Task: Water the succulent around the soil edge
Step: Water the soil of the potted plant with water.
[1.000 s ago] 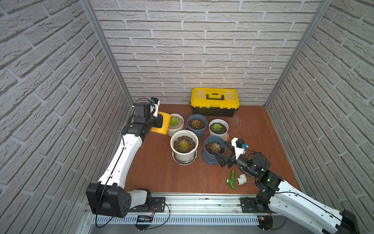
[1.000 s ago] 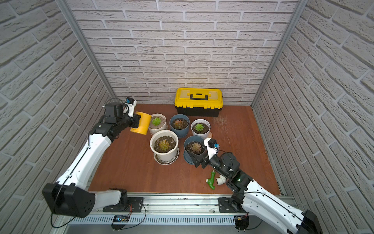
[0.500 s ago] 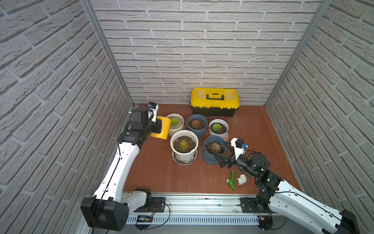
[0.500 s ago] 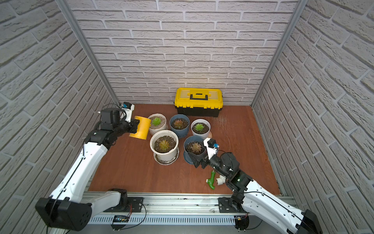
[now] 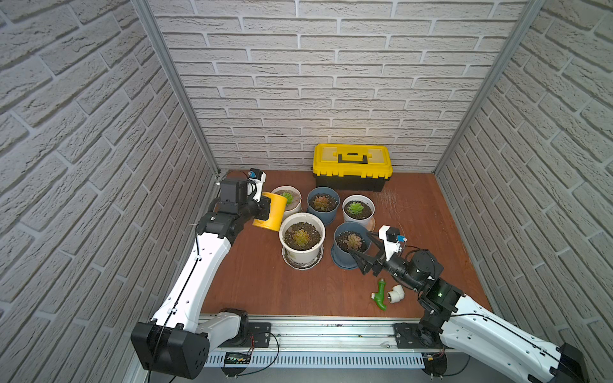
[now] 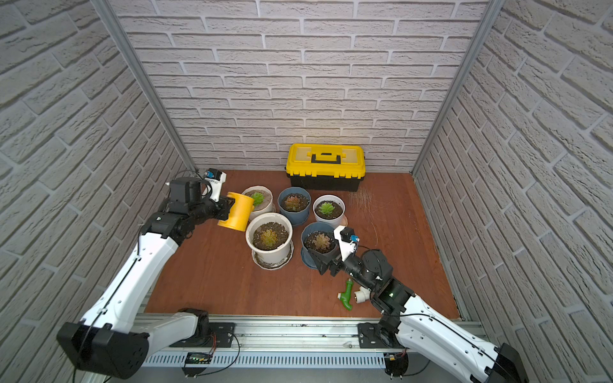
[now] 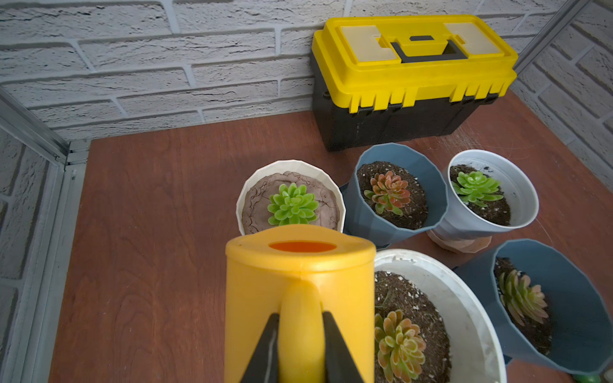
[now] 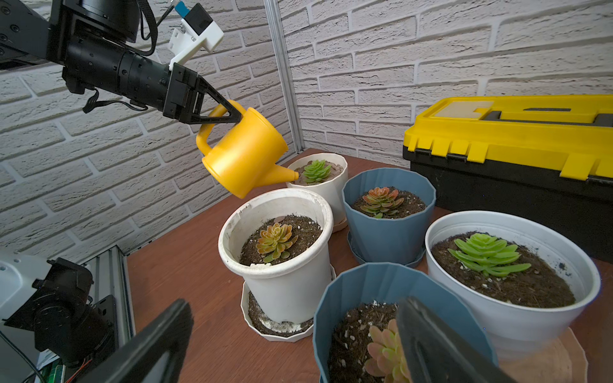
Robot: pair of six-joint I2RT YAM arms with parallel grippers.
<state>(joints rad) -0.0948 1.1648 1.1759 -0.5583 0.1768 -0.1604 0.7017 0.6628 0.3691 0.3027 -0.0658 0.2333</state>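
A yellow watering can (image 5: 270, 212) (image 6: 237, 212) hangs tilted above the table, and my left gripper (image 7: 301, 331) (image 8: 236, 116) is shut on its handle. The spout (image 8: 288, 174) reaches the rim of the far-left white pot (image 8: 338, 185), at the edge of the cracked soil around a green succulent (image 7: 292, 205) (image 8: 315, 170) (image 5: 288, 197). No water shows. My right gripper (image 5: 363, 248) (image 8: 295, 315) is open at the near blue pot (image 5: 341, 258). One finger is outside the pot's wall and the other is over its soil, and neither grips.
A big white pot (image 5: 302, 252) on a saucer stands just under the can. A second blue pot (image 5: 323, 212) and a pale pot (image 5: 360, 219) stand behind. A yellow-and-black toolbox (image 5: 353, 165) lines the back wall. Green (image 5: 379, 293) and white (image 5: 396, 294) pipe fittings lie front right.
My left arm has drawn back a little toward the front with the can, and the can has turned. The right arm has not moved.
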